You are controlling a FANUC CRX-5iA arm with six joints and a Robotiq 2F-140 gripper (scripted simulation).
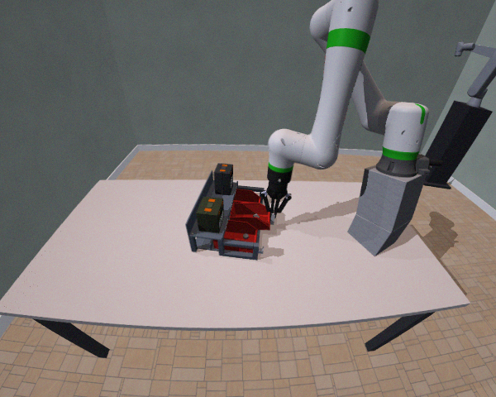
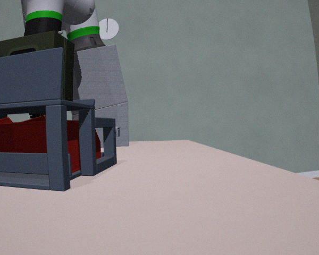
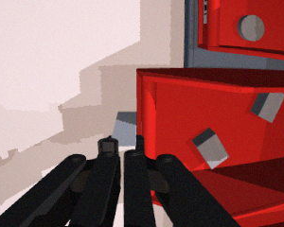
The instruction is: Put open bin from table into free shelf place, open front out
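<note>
A grey shelf stands on the table and holds three red open bins in a row. The middle bin holds two grey parts and juts out past the shelf's front lip, its open front out. The near bin holds a round part. The far bin sits beside them. My gripper is shut and empty, its fingertips right at the middle bin's front edge; I cannot tell whether they touch. In the exterior view the red bins show through the shelf and the gripper is hidden.
Two dark green boxes stand on the shelf's top board; one also shows in the exterior view. The robot's grey pedestal stands at the table's right. The pale table top spreads around the shelf.
</note>
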